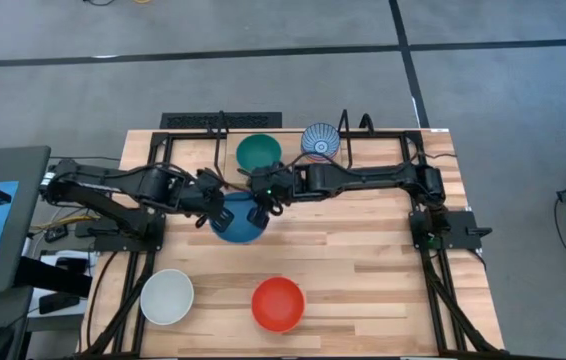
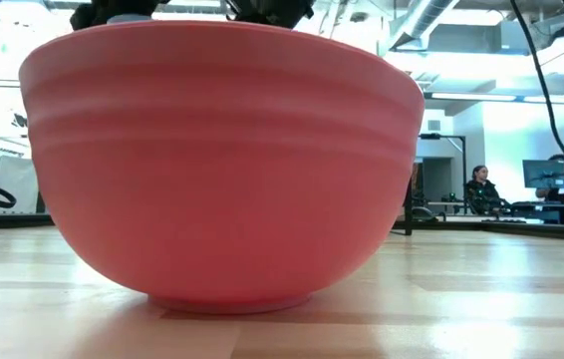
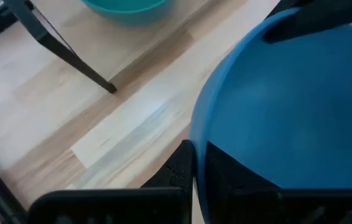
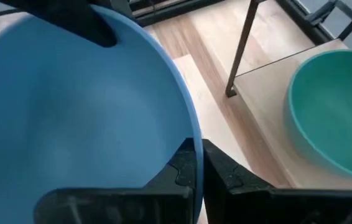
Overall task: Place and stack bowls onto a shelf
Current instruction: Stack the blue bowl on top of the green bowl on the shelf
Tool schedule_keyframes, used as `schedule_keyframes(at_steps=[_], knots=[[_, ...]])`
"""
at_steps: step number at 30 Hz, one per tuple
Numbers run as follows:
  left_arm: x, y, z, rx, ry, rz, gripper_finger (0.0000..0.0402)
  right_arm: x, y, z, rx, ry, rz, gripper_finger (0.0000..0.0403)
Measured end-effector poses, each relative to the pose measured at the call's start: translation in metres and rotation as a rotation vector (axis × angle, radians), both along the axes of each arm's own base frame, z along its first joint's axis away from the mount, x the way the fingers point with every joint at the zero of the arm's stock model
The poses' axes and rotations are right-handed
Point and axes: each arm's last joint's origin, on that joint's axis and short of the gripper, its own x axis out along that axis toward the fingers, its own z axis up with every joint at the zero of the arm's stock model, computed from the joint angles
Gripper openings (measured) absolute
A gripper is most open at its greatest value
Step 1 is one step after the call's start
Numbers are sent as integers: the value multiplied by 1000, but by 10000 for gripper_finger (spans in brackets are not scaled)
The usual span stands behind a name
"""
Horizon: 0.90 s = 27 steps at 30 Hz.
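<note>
In the high view, both dark arms meet just above the middle of the frame over a plain blue round bowl (image 1: 238, 224) that is held above the light-wood tabletop (image 1: 363, 270). The left gripper (image 1: 215, 210) comes in from the left and pinches the bowl's left rim; its wrist view shows the rim wall (image 3: 196, 143) running between its two dark fingers. The right gripper (image 1: 261, 208) comes from the right and pinches the rim on the opposite side, and its wrist view shows the thin blue edge (image 4: 191, 140) clamped in the narrow gap between its fingers.

Above the blue bowl in the high view, the narrow plank shelf with black rod framing (image 1: 383, 150) runs along the upper edge of the table. On it sit a green round bowl (image 1: 258, 152) and, to its right, a blue-and-white patterned bowl (image 1: 320, 141), close together but not touching.

At the lower left of the high view a white round bowl (image 1: 167, 297) rests on the tabletop, and to its right, well apart, a red round bowl (image 1: 278, 303). The red bowl (image 2: 217, 165) fills most of the low view. Seated people (image 2: 478, 189) show far off at the right of that view.
</note>
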Motion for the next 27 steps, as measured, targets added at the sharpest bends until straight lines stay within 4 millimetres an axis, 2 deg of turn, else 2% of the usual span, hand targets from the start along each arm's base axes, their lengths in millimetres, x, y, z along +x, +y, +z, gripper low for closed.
schedule_keyframes(at_steps=[4,7,9,12,18,22,25,27], knots=[[-5,1,14,29,-4,1,15,-3,-6,4,11,-5,-32,28],[-19,5,28,80,-6,48,42,-9,-24,14,-21,-20,-75,28],[-29,8,36,106,-17,76,65,-15,-42,20,-38,-21,-121,28],[-47,11,43,119,-33,115,99,-23,-80,20,-52,-6,-215,28],[-61,14,52,125,-108,146,143,-38,-155,23,-91,-55,-361,28],[-63,15,53,153,-105,157,150,-42,-188,19,-82,-95,-381,28],[-63,16,52,168,-105,165,150,-46,-203,6,-43,-45,-373,28],[-62,16,52,180,-103,170,150,-40,-208,-2,-44,-56,-369,28]])
